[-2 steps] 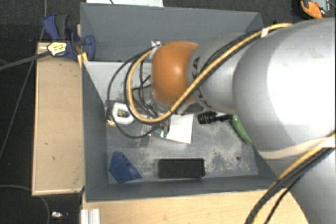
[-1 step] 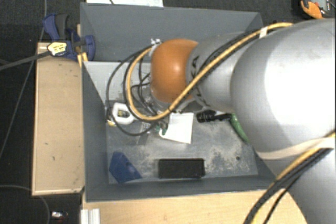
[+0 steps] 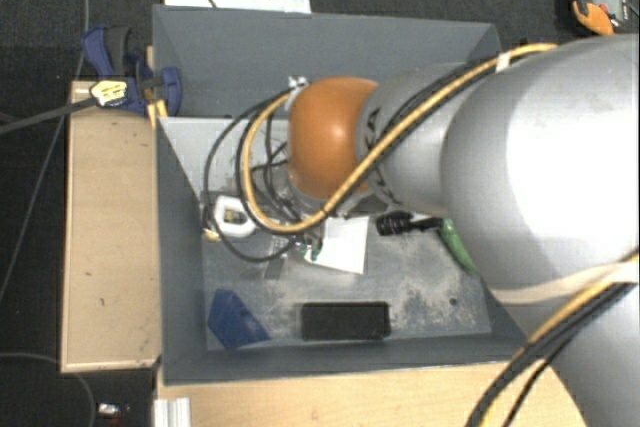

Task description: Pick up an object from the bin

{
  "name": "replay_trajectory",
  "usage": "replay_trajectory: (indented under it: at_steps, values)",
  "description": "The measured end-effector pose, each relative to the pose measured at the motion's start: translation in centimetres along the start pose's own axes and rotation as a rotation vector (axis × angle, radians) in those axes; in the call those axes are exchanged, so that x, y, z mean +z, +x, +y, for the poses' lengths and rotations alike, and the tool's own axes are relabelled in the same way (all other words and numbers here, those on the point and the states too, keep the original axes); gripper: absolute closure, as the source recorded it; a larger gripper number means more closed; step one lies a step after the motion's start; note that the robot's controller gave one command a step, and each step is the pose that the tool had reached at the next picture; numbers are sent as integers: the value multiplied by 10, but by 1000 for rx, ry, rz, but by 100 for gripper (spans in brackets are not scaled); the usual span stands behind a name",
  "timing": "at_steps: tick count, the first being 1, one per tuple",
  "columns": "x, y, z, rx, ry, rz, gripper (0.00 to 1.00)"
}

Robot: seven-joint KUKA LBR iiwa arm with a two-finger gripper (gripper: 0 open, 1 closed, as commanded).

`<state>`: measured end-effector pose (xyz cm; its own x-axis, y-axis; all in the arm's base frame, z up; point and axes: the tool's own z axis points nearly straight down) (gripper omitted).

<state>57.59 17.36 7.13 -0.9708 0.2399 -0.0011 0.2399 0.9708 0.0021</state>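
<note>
we cannot tell our gripper's (image 3: 292, 253) state; it hangs beside the white card (image 3: 345, 250). blue lump (image 3: 235, 320) and black block (image 3: 345, 322) lie near the front wall, apart.

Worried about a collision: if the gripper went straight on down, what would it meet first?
Probably the white flat piece at its left edge, or the bin floor beside it; the gripper hangs close over both, depth unclear.

A blue lump (image 3: 234, 319) lies near a flat black block (image 3: 345, 322).
</note>
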Motion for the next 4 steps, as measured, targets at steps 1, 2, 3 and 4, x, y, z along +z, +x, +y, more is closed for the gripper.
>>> replay_trajectory:
  at_steps: [1,2,3,4]
  values:
    - [-1,-4,2,13,-4,-5,100]
    - [-1,-4,2,14,-4,-5,100]
    - [-14,-4,2,15,-5,-7,100]
    - [-28,-4,1,16,-3,-4,100]
